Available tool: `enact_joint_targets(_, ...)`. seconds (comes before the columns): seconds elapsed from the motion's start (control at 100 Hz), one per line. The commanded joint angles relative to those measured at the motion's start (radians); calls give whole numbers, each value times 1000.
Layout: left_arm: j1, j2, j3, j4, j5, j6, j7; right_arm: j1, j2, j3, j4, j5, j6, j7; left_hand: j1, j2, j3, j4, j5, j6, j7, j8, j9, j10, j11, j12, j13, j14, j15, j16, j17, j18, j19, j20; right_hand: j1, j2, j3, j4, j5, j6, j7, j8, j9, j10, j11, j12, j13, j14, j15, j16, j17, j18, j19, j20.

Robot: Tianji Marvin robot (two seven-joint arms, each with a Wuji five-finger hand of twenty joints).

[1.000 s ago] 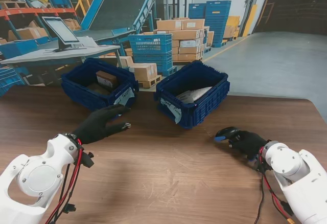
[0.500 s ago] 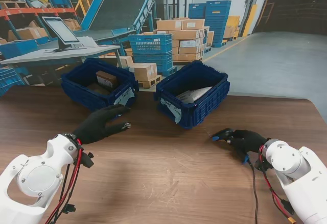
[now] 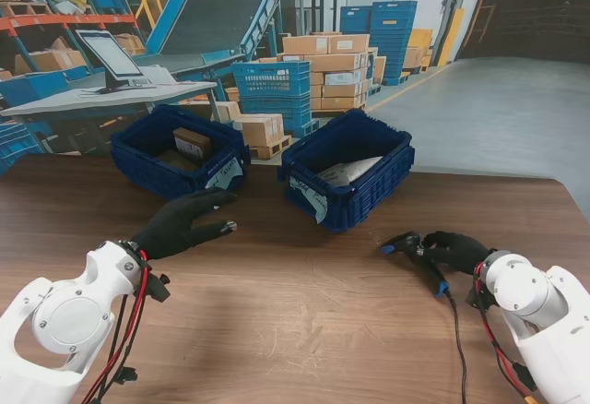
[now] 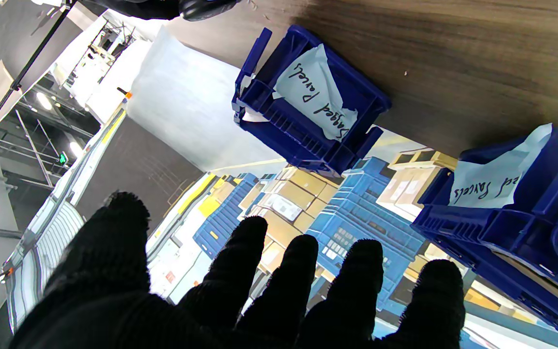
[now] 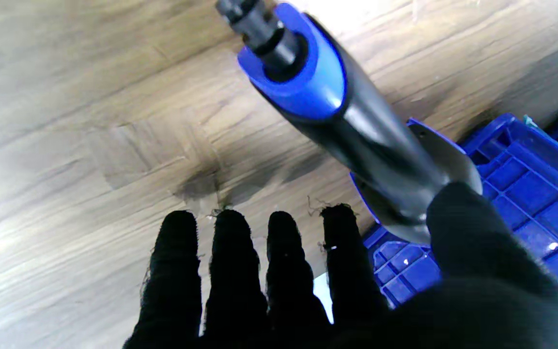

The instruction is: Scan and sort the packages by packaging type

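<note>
A black barcode scanner (image 3: 408,242) with blue trim lies on the wooden table, its handle (image 5: 356,126) pointing toward me. My right hand (image 3: 456,249) sits just right of it with four fingers (image 5: 230,271) stretched straight and only the thumb against the handle. My left hand (image 3: 180,224) is held open above the table, fingers spread (image 4: 259,291), in front of the left blue bin (image 3: 138,166), which holds a cardboard box (image 3: 192,141). The right blue bin (image 3: 387,178) holds a white bagged parcel (image 3: 350,172) and carries a label reading "Bagged Parcels" (image 4: 315,94).
The scanner's black cable (image 3: 456,330) runs across the table toward me beside the right arm. Both bins stand at the table's far edge. Beyond it are stacked cartons (image 3: 327,63), blue crates (image 3: 272,90) and a monitor (image 3: 111,53).
The scanner has gone from under my right hand's grip to lying on the table. The right hand has drawn back to the right with its fingers straightened. The left hand has not moved.
</note>
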Motion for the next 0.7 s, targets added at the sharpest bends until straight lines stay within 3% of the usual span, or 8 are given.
enact_joint_targets(0.0,3,-4,6,-3,-3,-5,-12,-16,-5,12,-29,-1,13,11,47,15,0,-27,-6,10,-18,-10,-27,10,-13,3,-59,-9,-28,-11,-14,-14,-37,12,-49,35,-19,58,-35,8,-17,-3,-34,19,-19,-18,-16,6,-14,-29,-14,-1,-24,-12)
enact_joint_targets(0.44,-3,-8,20,1,-11,2,2,-110,-33,102,-226,28,66,-94,49,13,0,-27,-12,8,-22,-13,-36,7,-17,-1,-57,-11,-28,-12,-11,-14,-40,15,-52,41,-22,61,-47,9,-82,-22,-46,12,-60,-51,-8,0,-29,-51,8,-7,-29,-16)
enact_joint_targets(0.69,5,-6,14,-12,-65,11,-25,-203,-64,121,-368,35,26,-242,55,15,-1,-28,-26,-11,-33,-25,-52,-6,-28,-18,-69,-16,-38,-19,-8,-22,-44,14,-55,45,-25,60,-65,5,-111,-36,-39,6,-98,-80,-16,-6,-34,-57,3,-28,-39,-25)
